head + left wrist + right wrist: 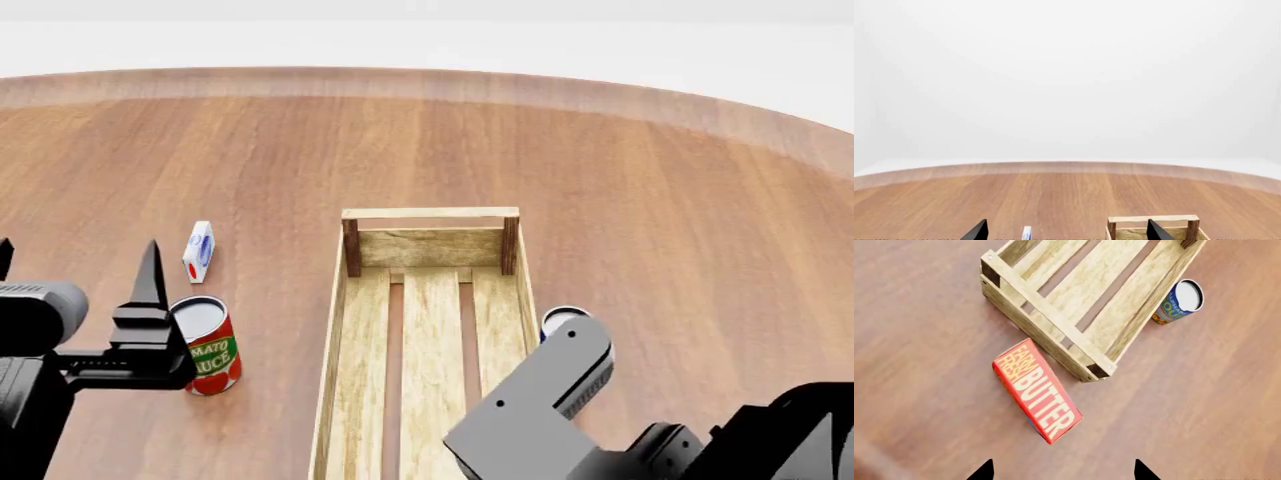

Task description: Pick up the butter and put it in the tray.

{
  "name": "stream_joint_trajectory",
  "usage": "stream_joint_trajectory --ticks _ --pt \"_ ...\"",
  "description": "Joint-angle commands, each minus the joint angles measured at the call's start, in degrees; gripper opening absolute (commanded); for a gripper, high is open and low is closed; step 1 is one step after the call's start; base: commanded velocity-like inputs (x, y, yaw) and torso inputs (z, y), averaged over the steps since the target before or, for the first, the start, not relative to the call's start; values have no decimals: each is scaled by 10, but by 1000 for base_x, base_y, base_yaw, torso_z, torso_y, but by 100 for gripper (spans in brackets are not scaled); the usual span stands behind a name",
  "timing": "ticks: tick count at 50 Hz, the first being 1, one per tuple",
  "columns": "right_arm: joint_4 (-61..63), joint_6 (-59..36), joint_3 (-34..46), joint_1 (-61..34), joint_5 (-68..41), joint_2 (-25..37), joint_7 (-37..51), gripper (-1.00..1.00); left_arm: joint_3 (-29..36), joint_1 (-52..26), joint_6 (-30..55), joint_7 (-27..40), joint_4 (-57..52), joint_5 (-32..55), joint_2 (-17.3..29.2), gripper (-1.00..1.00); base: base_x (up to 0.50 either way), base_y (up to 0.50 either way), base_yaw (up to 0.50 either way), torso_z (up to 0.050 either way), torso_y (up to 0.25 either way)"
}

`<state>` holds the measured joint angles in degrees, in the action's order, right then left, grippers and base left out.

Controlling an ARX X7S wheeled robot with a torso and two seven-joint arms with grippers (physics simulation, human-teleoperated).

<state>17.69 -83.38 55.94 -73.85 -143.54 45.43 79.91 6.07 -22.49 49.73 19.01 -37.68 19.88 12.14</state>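
The butter (1037, 390), a red-orange carton with yellow lettering, lies flat on the wooden table just outside a near corner of the tray (1047, 315). It shows only in the right wrist view. My right gripper (1062, 472) hovers above it, open, with both black tips spread wide and nothing between them. The tray (430, 213) is a long light-wood crate in the middle of the head view, and it holds nothing. My left gripper (78, 250) is open at the far left, above the table, with the tray's far corner (1153, 219) showing beside one tip.
A tomato sauce can (207, 345) stands by my left gripper's finger. A small white-and-blue carton (199, 250) lies beyond it. A blue-labelled can (1179, 301) stands against the tray's right side. My grey right arm (547, 400) covers the table's near right.
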Motion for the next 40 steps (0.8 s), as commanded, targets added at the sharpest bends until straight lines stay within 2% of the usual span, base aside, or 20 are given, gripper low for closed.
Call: stream_joint_trajectory --ticks 1,5,13,18,19,22,23,25,26,27,29,30,32,33,34,35,37,40 --pt "-23 -40 34 -37 24 -23 -14 100 -7 4 -20 -9 13 -15 -10 100 0 0 0 0 0" --pt "-32 -54 43 -36 35 -31 -32 100 -6 5 -23 -9 15 -14 -9 100 0 0 0 0 0" --pt "-40 -64 117 -78 95 -35 -99 100 -3 7 -29 -7 20 -14 -7 100 0 0 0 0 0" --pt "-23 -64 142 -111 172 -38 -188 100 0 8 -32 -6 23 -14 -5 100 0 0 0 0 0" --pt "-6 -65 158 -135 224 -41 -230 100 -1 7 -30 -5 22 -13 -5 100 0 0 0 0 0" --pt "-1 -57 170 -144 243 -37 -256 100 -1 7 -31 -5 22 -12 -4 100 0 0 0 0 0" --pt "12 -65 177 -158 295 -38 -306 100 -2 7 -30 -4 21 -11 -4 100 0 0 0 0 0" --pt "12 -57 193 -168 299 -34 -315 100 -2 7 -31 -4 21 -10 -3 100 0 0 0 0 0" --pt "-2 -50 233 -187 280 -32 -264 100 -1 8 -33 -4 24 -11 -3 100 0 0 0 0 0" --pt "0 -46 239 -190 275 -32 -261 100 -1 8 -33 -4 24 -11 -3 100 0 0 0 0 0" --pt "21 -59 226 -184 290 -33 -302 100 -1 7 -33 -3 24 -10 -3 100 0 0 0 0 0" --pt "4 -42 243 -190 263 -29 -289 100 0 7 -33 -3 24 -10 -3 100 0 0 0 0 0" --pt "8 -46 245 -195 293 -32 -282 100 0 7 -33 -2 23 -9 -3 100 0 0 0 0 0" --pt "-6 -45 252 -194 263 -32 -303 100 1 8 -33 -2 24 -9 -2 100 0 0 0 0 0" --pt "3 -51 242 -191 281 -35 -320 100 2 8 -34 -1 24 -10 -2 100 0 0 0 0 0" --pt "26 -57 208 -178 329 -36 -378 100 2 8 -34 -1 24 -9 -2 100 0 0 0 0 0" --pt "11 -59 244 -197 321 -41 -366 100 1 8 -34 -1 24 -8 -2 100 0 0 0 0 0" --pt "13 -46 251 -203 322 -40 -374 100 1 10 -36 0 25 -7 -1 100 0 0 0 0 0"
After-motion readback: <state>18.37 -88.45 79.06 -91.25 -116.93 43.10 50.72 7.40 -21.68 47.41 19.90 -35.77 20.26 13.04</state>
